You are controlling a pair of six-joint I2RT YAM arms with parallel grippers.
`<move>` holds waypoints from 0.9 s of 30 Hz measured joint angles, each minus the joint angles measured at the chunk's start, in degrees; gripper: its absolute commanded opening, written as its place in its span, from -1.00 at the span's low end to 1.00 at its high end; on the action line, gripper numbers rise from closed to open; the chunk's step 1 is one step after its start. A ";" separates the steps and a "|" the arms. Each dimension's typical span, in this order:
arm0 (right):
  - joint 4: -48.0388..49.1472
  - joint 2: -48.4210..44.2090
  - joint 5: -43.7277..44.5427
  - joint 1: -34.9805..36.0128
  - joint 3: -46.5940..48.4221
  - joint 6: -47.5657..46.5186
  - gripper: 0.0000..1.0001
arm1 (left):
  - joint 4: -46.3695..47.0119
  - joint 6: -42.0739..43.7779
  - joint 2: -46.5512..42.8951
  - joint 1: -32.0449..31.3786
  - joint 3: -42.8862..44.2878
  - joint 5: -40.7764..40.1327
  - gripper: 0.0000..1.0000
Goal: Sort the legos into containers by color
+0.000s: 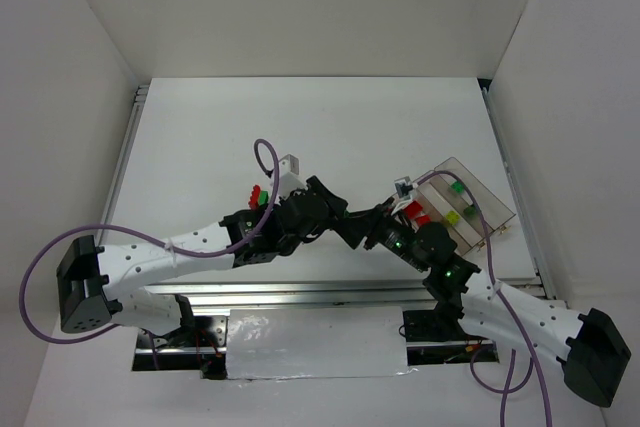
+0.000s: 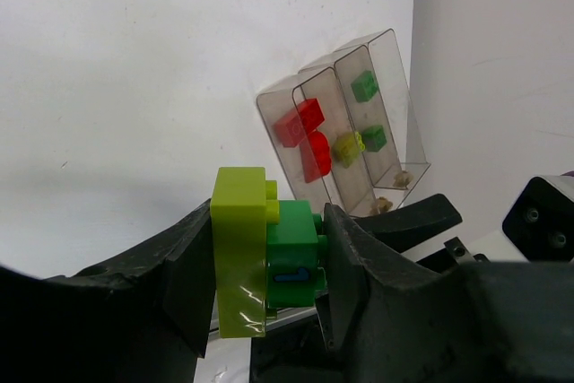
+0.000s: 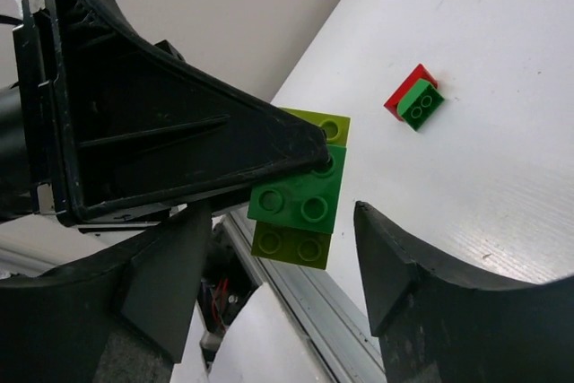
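Since the brick stack (image 3: pixel 300 195) was a green brick (image 2: pixel 294 253) stuck on a longer yellow-green brick (image 2: pixel 239 262), we judged the step in hand to be splitting it before anything went in the tray (image 2: pixel 399 87). The left pincer (image 2: pixel 269 266) was clenched on the stack and held it up off the worktop (image 1: pixel 300 127), one finger on the yellow-green face, the other on the green face. The right pincer (image 3: pixel 282 271) was released, with its jaws wide on either side of the stack and touching nothing we could see.

To do it well, we thought the right pincer should close only on the bare yellow-green end poking past the green brick, square on and not on a corner. Then it should peel sideways rather than tug straight. The left grip squeezed both bricks together, so it might fight the split. A slip could drop either piece.

The tray sat on the worktop at the right, well apart from the stack.
- One outer compartment held two red bricks (image 2: pixel 303 136).
- The middle compartment held one yellow-green piece (image 2: pixel 348 147).
- The other outer compartment held two green pieces (image 2: pixel 363 85).
- Some small pale bits (image 2: pixel 399 178) showed at its near end, and we couldn't tell what they were.

A red-and-green pair (image 3: pixel 414 96) lay loose on the worktop, unsorted and also joined.
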 measured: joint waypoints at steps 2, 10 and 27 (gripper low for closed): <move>0.13 0.50 0.81 0.13 0.07 -0.22 0.21 | 0.02 -0.39 -0.02 -0.02 0.00 0.17 -1.00; 1.86 4.55 1.97 0.92 0.76 -0.42 -0.19 | -0.02 -0.46 -0.02 0.00 -0.02 0.90 -1.00; -1.01 -9.35 -2.64 -1.95 -1.33 -4.50 -1.00 | 12.26 24.04 -9.22 0.02 -4.59 9.18 0.99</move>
